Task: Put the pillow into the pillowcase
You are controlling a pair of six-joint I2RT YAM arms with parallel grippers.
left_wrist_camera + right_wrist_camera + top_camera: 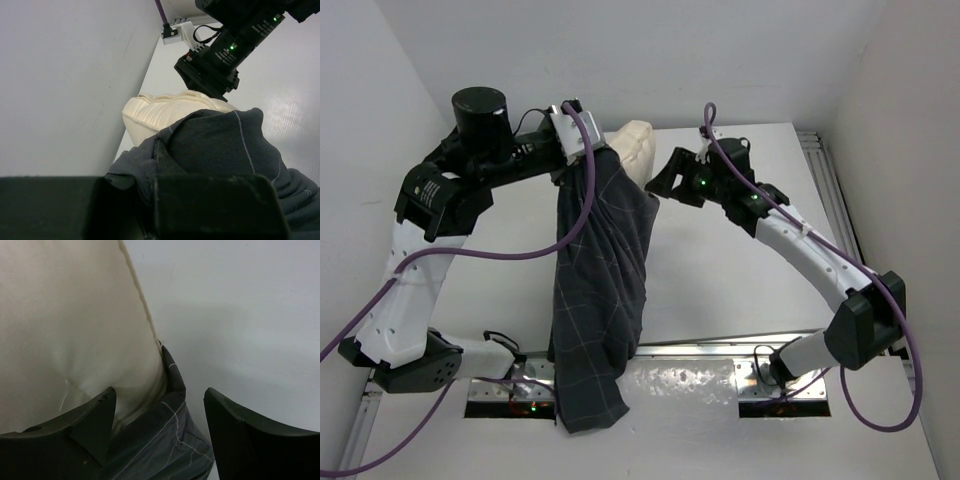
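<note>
Pillow [633,143]: cream-white, soft and puffy, with a stitched seam along its edge. Only one rounded end shows, and the rest is wrapped in cloth. How far it reaches down inside cannot be told.
Pillowcase [600,270]: dark charcoal-grey limp fabric crossed by thin light windowpane-check lines. It is bunched and creased at the top where it closes round the pillow, and flatter lower down.
Place: the bare pillow end is held up in the air above the white worktop [740,270], near the back wall [620,50]. The pillowcase hangs from there toward the near edge. Its lower end lies over the metal rail [690,375] between the arm bases.
Long axis: in the overhead view the pillowcase runs from far to near, almost straight. The pillow's bare end points away from the bases, toward the back wall.
Left gripper [582,145]: jaws closed on the bunched top of the pillowcase, with the cloth pinched between them and hanging below.
Right gripper [160,392]: jaws wide apart and gripping nothing. One finger is over the pillow and the other over bare worktop, with the pillowcase hem between them. Whether either finger touches cannot be told.
</note>
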